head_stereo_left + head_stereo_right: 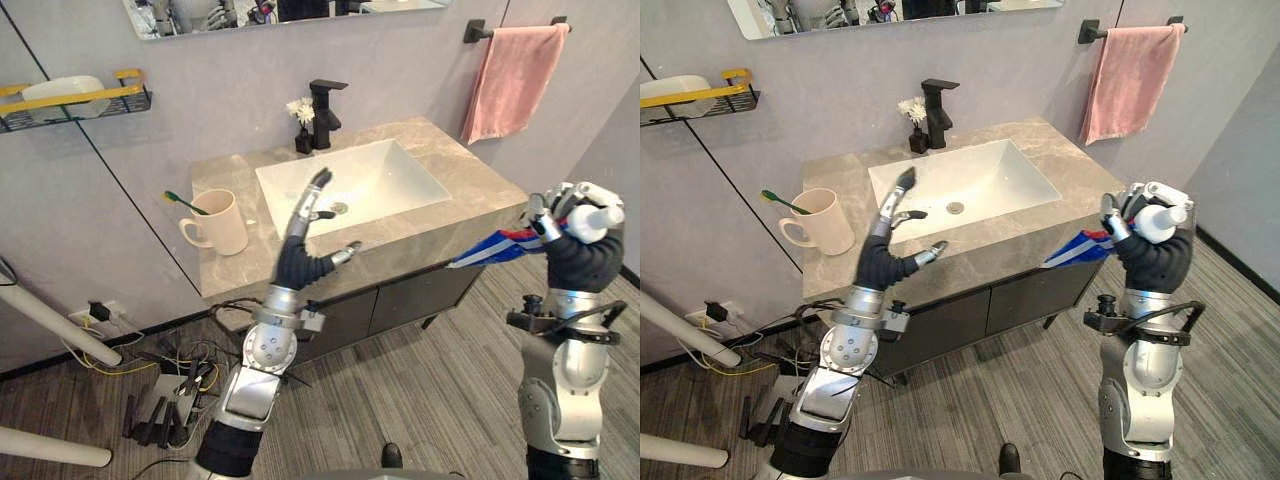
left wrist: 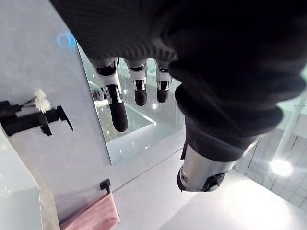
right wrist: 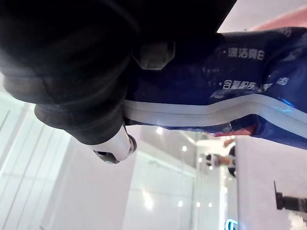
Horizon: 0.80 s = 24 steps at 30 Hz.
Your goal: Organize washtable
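Note:
My right hand (image 1: 580,235) is raised at the right end of the washtable (image 1: 460,165), shut on a blue, white and red toothpaste tube (image 1: 497,249) with a white cap (image 1: 597,216); the tube's flat tail points toward the counter edge. The same tube (image 3: 211,81) shows close up in the right wrist view. My left hand (image 1: 305,235) is held up open in front of the counter's front edge, fingers straight, holding nothing. A cream mug (image 1: 222,222) with a green toothbrush (image 1: 186,203) in it stands on the counter's left part.
A white sink basin (image 1: 350,180) is set in the counter, with a black tap (image 1: 325,112) and a small vase of white flowers (image 1: 302,120) behind it. A pink towel (image 1: 513,80) hangs on a bar at right. A wall shelf (image 1: 70,100) is at left.

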{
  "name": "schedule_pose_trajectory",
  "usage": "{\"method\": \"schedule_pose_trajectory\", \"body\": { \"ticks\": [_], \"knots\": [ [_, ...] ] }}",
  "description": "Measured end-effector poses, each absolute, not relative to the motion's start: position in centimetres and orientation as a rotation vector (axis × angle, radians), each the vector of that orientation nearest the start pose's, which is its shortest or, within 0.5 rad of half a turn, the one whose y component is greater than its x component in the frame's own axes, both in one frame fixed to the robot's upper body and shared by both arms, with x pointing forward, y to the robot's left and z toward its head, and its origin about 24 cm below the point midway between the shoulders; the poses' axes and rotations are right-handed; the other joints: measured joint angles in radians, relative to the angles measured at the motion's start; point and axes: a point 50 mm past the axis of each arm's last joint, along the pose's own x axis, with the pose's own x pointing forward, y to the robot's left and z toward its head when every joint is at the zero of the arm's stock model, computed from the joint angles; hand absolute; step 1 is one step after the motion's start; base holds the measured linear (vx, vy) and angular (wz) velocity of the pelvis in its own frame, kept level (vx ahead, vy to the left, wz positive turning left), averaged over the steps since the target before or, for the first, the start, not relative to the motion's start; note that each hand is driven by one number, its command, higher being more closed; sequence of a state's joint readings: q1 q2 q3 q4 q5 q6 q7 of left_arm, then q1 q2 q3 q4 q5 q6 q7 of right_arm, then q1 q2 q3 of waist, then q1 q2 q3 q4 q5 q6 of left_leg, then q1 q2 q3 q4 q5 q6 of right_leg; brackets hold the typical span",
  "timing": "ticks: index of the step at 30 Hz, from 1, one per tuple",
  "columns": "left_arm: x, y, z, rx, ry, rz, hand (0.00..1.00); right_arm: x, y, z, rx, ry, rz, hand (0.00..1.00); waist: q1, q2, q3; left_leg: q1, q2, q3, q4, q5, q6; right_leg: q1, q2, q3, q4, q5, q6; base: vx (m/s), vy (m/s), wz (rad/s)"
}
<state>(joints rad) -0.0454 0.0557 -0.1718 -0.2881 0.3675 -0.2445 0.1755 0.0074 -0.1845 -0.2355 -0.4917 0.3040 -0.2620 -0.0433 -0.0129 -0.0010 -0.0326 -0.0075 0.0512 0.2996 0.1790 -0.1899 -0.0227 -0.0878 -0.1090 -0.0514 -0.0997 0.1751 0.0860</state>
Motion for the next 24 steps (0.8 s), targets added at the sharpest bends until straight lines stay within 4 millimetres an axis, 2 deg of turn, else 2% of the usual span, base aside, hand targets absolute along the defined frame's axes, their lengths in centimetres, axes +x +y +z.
{"method": "schedule_pose_trajectory", "body": {
  "ticks": [3, 6, 9, 11, 12, 16, 18, 20, 21, 23, 24],
  "knots": [
    [23.3, 12.5, 14.0, 0.342, -0.627, 0.049, 0.0, 21.7, -21.8, 19.7, 0.063, -0.847, -0.149, 1.0, 0.002, -0.001, 0.0, 0.0, 0.0, -0.007, -0.001, 0.0, 0.0, 0.005, -0.001, -0.006, 0.0, 0.0, 0.0, -0.04, -0.021, 0.08],
    [22.7, 13.6, 14.3, 0.376, -0.645, 0.132, 0.0, 23.4, -22.2, 21.0, 0.067, -0.886, -0.158, 1.0, 0.007, -0.007, -0.001, -0.002, -0.001, -0.043, -0.003, 0.005, 0.002, 0.023, -0.007, -0.042, 0.0, -0.008, 0.002, -0.04, -0.026, 0.36],
    [21.9, 15.3, 13.9, 0.39, -0.619, 0.23, 0.0, 25.4, -22.5, 23.1, 0.07, -0.932, -0.16, 1.0, 0.034, -0.017, -0.001, -0.015, -0.01, -0.092, -0.024, 0.024, 0.005, 0.037, -0.018, -0.091, 0.0, -0.017, 0.006, -0.04, -0.025, 0.46],
    [21.4, 16.1, 13.3, 0.395, -0.589, 0.283, 0.0, 26.9, -23.1, 24.7, 0.067, -0.953, -0.176, 1.0, 0.051, -0.031, 0.0, -0.015, -0.02, -0.134, -0.055, 0.052, 0.006, 0.047, -0.028, -0.134, 0.0, -0.021, 0.007, 0.01, -0.03, 0.76],
    [20.9, 16.6, 12.6, 0.399, -0.55, 0.312, 0.0, 28.1, -23.8, 26.5, 0.078, -0.976, -0.204, 1.0, 0.078, -0.048, 0.0, -0.012, -0.034, -0.175, -0.078, 0.08, 0.006, 0.051, -0.034, -0.169, 0.0, -0.022, 0.008, 0.03, -0.027, 0.79],
    [20.0, 17.4, 10.7, 0.424, -0.455, 0.327, 0.0, 29.9, -24.0, 29.6, 0.117, -1.011, -0.217, 1.0, 0.115, -0.074, 0.006, -0.022, -0.036, -0.247, -0.103, 0.111, 0.003, 0.07, -0.036, -0.235, 0.0, -0.022, 0.008, 0.0, -0.025, 0.66],
    [19.8, 17.8, 9.2, 0.433, -0.382, 0.327, 0.0, 30.7, -24.0, 31.0, 0.111, -1.016, -0.201, 1.0, 0.145, -0.087, 0.012, -0.023, -0.035, -0.28, -0.115, 0.125, 0.003, 0.081, -0.037, -0.264, 0.0, -0.022, 0.008, -0.02, -0.018, 0.5],
    [19.6, 18.4, 5.7, 0.445, -0.218, 0.313, 0.0, 31.6, -23.0, 32.8, 0.125, -1.023, -0.152, 1.0, 0.168, -0.101, 0.017, -0.027, -0.04, -0.314, -0.14, 0.144, 0.003, 0.084, -0.045, -0.29, 0.0, -0.026, 0.012, -0.06, -0.006, 0.47],
    [19.6, 18.5, 4.7, 0.45, -0.173, 0.304, 0.0, 31.7, -22.7, 33.3, 0.128, -1.03, -0.138, 1.0, 0.17, -0.107, 0.021, -0.031, -0.043, -0.323, -0.146, 0.151, 0.004, 0.084, -0.049, -0.299, 0.0, -0.029, 0.013, -0.07, 0.007, 0.41],
    [19.2, 19.1, 0.8, 0.457, 0.014, 0.271, 0.0, 32.4, -21.6, 34.4, 0.157, -1.029, -0.09, 1.0, 0.18, -0.134, 0.037, -0.039, -0.051, -0.331, -0.154, 0.162, 0.003, 0.081, -0.058, -0.31, 0.0, -0.041, 0.017, -0.07, 0.009, 0.25],
    [18.9, 19.2, -0.2, 0.457, 0.065, 0.259, 0.0, 32.6, -21.3, 34.5, 0.156, -1.023, -0.08, 1.0, 0.184, -0.14, 0.04, -0.041, -0.051, -0.332, -0.154, 0.162, 0.003, 0.081, -0.057, -0.311, 0.0, -0.041, 0.017, -0.06, 0.003, 0.06]
  ]
}}
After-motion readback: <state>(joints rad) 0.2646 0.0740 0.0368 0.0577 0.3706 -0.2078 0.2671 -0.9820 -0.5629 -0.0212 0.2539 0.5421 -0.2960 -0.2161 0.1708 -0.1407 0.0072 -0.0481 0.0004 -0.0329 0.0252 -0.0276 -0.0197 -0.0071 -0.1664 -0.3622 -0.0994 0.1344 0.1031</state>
